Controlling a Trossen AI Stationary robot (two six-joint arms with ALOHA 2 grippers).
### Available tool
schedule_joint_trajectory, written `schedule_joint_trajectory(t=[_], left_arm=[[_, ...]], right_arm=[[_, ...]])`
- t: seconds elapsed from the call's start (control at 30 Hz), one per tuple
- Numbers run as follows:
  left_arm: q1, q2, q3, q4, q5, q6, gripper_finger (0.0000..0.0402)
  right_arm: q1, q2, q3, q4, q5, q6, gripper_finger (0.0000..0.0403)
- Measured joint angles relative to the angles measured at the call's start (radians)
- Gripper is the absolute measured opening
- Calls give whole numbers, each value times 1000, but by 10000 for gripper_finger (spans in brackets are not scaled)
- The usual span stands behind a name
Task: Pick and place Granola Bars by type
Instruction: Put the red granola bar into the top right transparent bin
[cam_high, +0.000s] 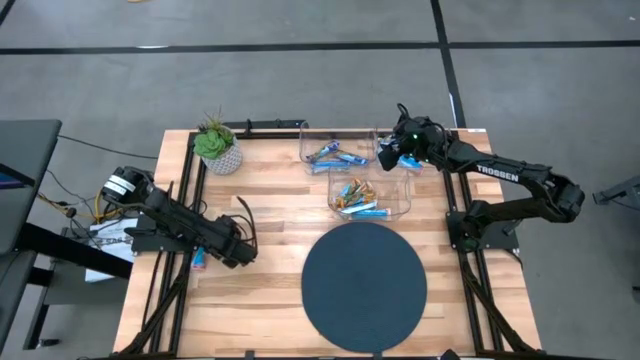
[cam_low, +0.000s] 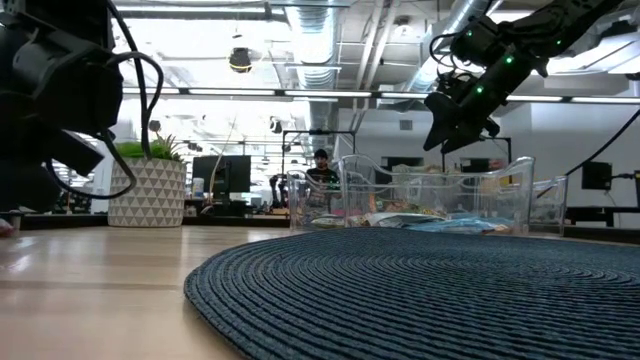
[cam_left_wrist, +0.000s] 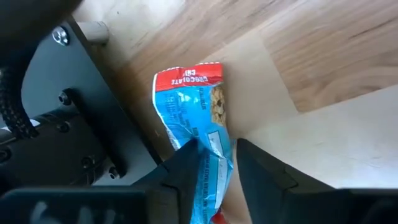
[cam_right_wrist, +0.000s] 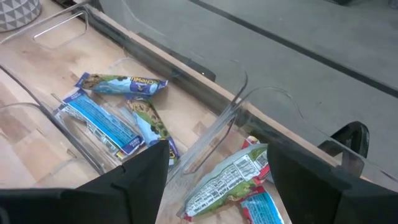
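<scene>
left gripper: fingers narrowly apart, straddling a blue-and-red granola bar flat on the table's left edge; grip not certain.
right gripper: fingers wide apart, empty, hovering over the clear bins, upper right.
other bars: inside bins.

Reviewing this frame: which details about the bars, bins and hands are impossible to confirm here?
- Left hand: fingers straddle the blue-white-red bar; actual grip unclear. The bar's near end is hidden by the fingers.
- High view: that bar is mostly hidden under the arm.
- Right hand, open above the bins: bar counts unclear, wrappers overlap.
- Low view: bin contents blurred behind the mat.
</scene>
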Motion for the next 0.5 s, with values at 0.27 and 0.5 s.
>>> schedule_joint_trajectory(t=[0.27,0.5], left_arm=[[-15,0,-5,5,-25,-22,32],[-14,-1,0,81,-49,5,6]], right_arm=[[0,0,0,0,-1,0,265],[13,0,0,0,-37,1,265]])
